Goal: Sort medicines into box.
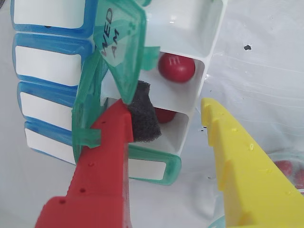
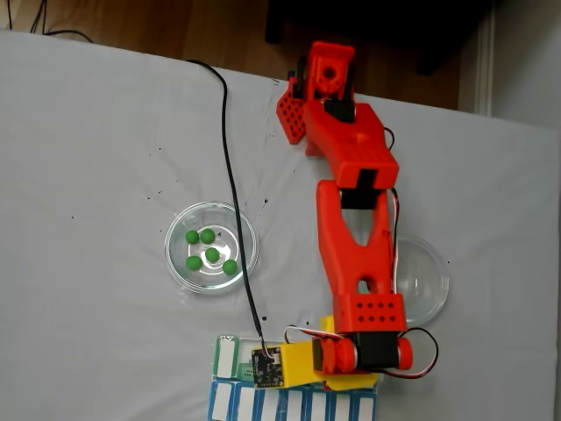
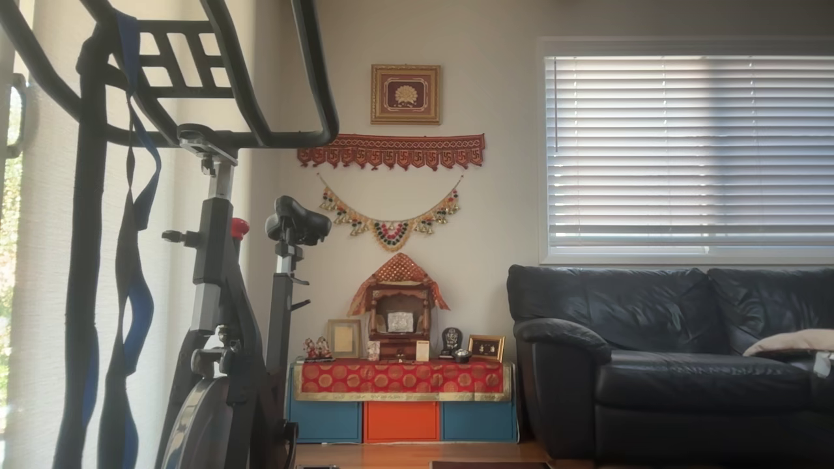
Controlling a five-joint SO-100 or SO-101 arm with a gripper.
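Wrist view: close, looking past the gripper (image 1: 168, 118) onto the box (image 1: 190, 95). Fixed view: overhead, downward, covering table (image 2: 88, 175), arm and the same box (image 2: 263, 399). Other view: faces a living room.

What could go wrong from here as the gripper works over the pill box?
The red finger's foam pad presses against the raised WED AM lid, so withdrawing could snag it or drag the pill box. The foam also hides part of a red ball in the next compartment and might scoop it out. The gripper is open.
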